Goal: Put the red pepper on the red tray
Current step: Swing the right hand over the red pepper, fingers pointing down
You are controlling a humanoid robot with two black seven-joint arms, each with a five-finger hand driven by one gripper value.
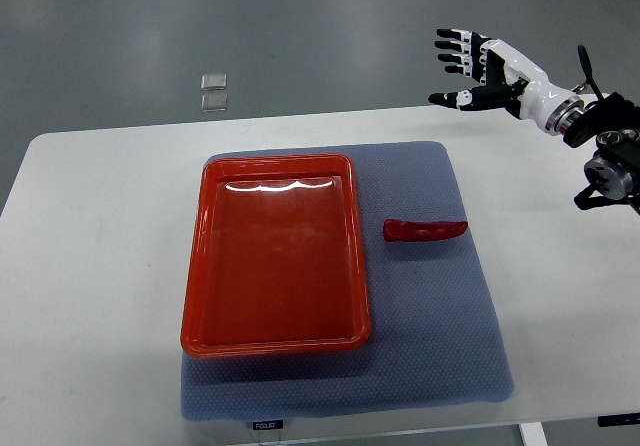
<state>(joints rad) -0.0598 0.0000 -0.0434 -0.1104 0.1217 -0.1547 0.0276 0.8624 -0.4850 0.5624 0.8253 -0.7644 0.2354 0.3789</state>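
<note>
A grey floor surrounds a white table point(90, 266), on which a blue-grey mat point(440, 346) is spread; two small clear squares point(214, 92) lie on the floor beyond the far edge. The red pepper point(424, 229) lies flat on the mat, crosswise to my view, its blunt end toward the red tray point(276, 256) and its thin tip pointing to the right. It sits just beside the tray's right rim, apart from it, with a strip of bare mat between. The tray is empty and glossy, with a raised lip all round. I judge the task not yet begun: the pepper is untouched and the step in hand is the reach and grasp. To do it well, I would bring the right hand down over the thicker middle of the pepper, fingers across its short width, close firmly enough that the smooth skin does not slip, then lift clear of the lip before carrying it leftward and setting it down inside the tray rather than on its rim. The right hand point(478, 66) hovers well apart from the pepper, past the table's far right corner, fingers spread and extended, thumb out, holding and touching nothing. The left arm does not show.
</note>
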